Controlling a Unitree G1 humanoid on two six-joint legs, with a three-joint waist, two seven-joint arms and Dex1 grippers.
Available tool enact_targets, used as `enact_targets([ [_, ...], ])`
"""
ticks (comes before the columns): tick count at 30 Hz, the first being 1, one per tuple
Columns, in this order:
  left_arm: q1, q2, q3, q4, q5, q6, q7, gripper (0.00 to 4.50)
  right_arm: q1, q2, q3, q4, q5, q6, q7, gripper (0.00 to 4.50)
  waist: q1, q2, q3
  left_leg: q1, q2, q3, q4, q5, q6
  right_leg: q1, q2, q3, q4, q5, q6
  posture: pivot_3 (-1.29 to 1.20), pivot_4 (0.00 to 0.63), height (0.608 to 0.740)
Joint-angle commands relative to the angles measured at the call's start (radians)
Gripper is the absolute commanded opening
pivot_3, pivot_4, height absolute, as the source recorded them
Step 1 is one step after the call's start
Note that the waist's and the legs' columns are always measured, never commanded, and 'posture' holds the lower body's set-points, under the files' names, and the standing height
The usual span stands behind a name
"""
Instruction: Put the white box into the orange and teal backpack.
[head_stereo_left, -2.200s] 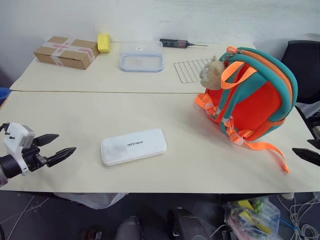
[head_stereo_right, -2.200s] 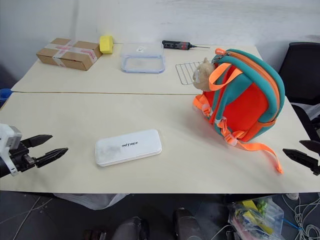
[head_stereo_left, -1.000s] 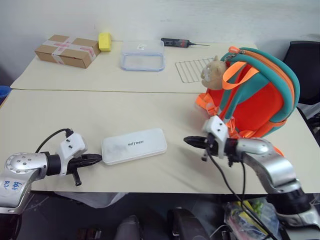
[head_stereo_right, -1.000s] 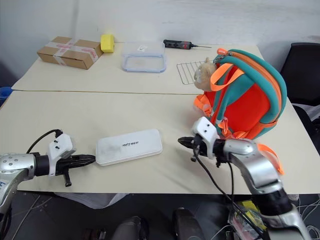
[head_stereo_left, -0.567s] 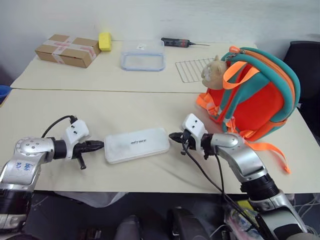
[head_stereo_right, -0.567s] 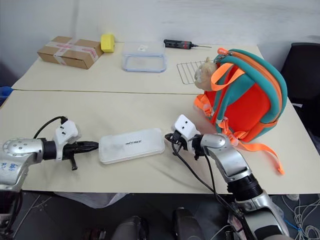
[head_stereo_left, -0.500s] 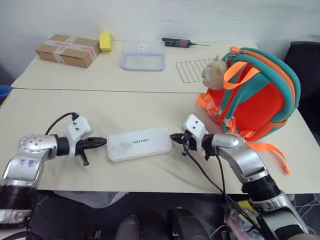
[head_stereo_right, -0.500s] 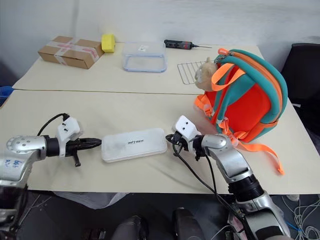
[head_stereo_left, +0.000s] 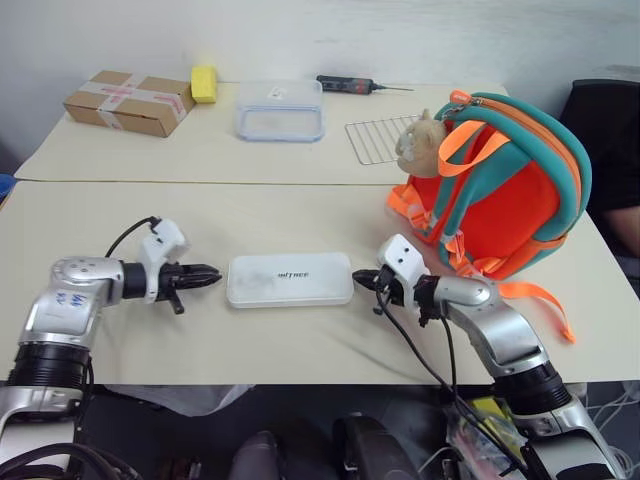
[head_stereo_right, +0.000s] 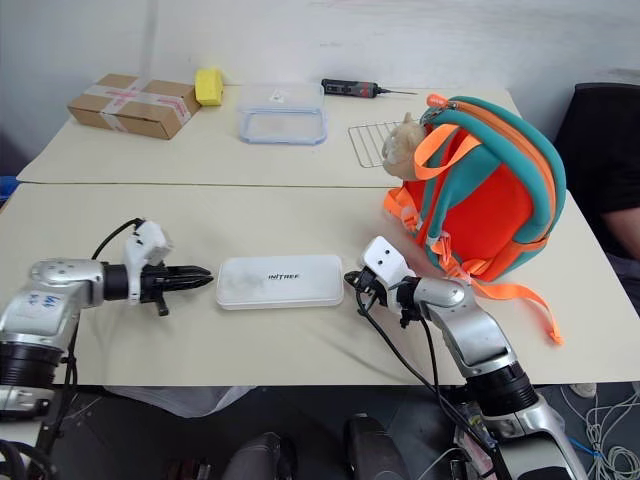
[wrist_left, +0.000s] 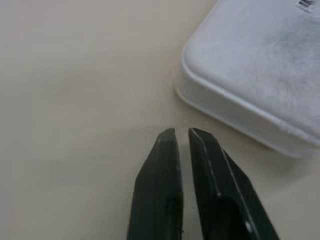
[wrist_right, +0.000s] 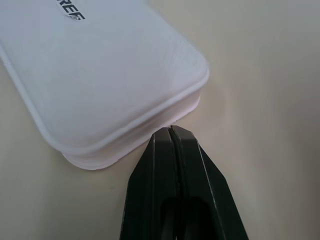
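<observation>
The box (head_stereo_left: 289, 280) lay flat on the surface (head_stereo_left: 300, 215), lettering up, and I take it as my landmark. My left hand (head_stereo_left: 207, 277) sat low at the box's left end, near it but not touching, a strip of bare surface between the tips and the rounded corner. Its two fingers (wrist_left: 165, 200) stood only a sliver apart, a thin gap running between them, and they held nothing. My right hand (head_stereo_left: 360, 279) was at the box's right end, its fingers (wrist_right: 175, 165) pressed together with no gap, their tips right against the box's edge by the corner; they gripped nothing. So I had one hand at each short end of the box.

The backpack (head_stereo_left: 505, 190) stood upright to the right of the box and a little farther from me, well apart from it, with a plush animal (head_stereo_left: 420, 145) at its upper left and an orange strap (head_stereo_left: 545, 305) trailing over the surface.

Far beyond the box, at the back of the surface, were a clear container (head_stereo_left: 279, 110), a wire rack (head_stereo_left: 378, 138), a dark tool (head_stereo_left: 345, 84), a yellow block (head_stereo_left: 204, 83) and a cardboard carton (head_stereo_left: 129, 102).
</observation>
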Motion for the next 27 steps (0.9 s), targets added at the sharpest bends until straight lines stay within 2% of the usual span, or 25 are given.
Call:
enact_targets([
  [1,-0.082,0.048,0.077,-0.029,-0.182,0.368,-0.050,1.69,-0.006,0.008,-0.041,-0.013,0.014,-0.011,-0.008,0.00,0.002,0.000,0.000,-0.006,0.000,0.000,0.004,0.000,0.000,-0.004,0.000,0.000,0.006,0.000,0.000,0.00,0.150,0.740],
  [4,-0.140,0.069,0.055,0.016,-0.205,0.522,-0.035,2.60,-0.010,-0.002,-0.034,-0.011,0.010,-0.018,0.010,0.00,0.004,0.000,0.000,-0.008,0.000,-0.002,0.008,-0.001,0.001,-0.005,0.000,0.000,0.007,0.000,0.000,0.00,0.150,0.740],
  [8,-0.147,0.120,-0.030,0.013,-0.242,0.625,-0.130,3.75,-0.001,-0.028,-0.023,-0.019,0.013,-0.054,0.071,0.00,0.001,0.000,0.000,-0.008,-0.001,-0.002,0.009,-0.001,0.001,-0.006,0.000,0.000,0.007,0.000,0.000,0.00,0.150,0.740],
  [15,-0.191,0.069,-0.137,0.087,-0.150,0.580,-0.054,3.75,-0.012,-0.034,-0.038,0.026,0.014,-0.106,0.103,0.00,0.003,0.000,0.000,-0.007,-0.001,-0.002,0.009,0.000,0.000,-0.006,0.000,0.000,0.008,-0.001,-0.001,0.00,0.150,0.740],
  [22,-0.235,-0.033,-0.157,0.163,-0.139,0.615,0.005,3.75,-0.020,-0.034,-0.027,0.064,-0.008,-0.145,0.112,0.00,0.005,0.000,0.000,-0.007,-0.001,-0.002,0.010,0.000,0.000,-0.006,0.000,0.000,0.008,-0.001,-0.001,0.00,0.150,0.740],
  [27,-0.284,-0.149,-0.093,0.215,-0.172,0.643,0.055,3.75,-0.031,-0.024,-0.023,0.099,-0.016,-0.162,0.112,0.00,0.016,0.000,0.000,-0.007,-0.001,-0.002,0.012,0.000,0.000,-0.005,-0.001,0.000,0.009,-0.001,-0.001,0.00,0.150,0.740],
])
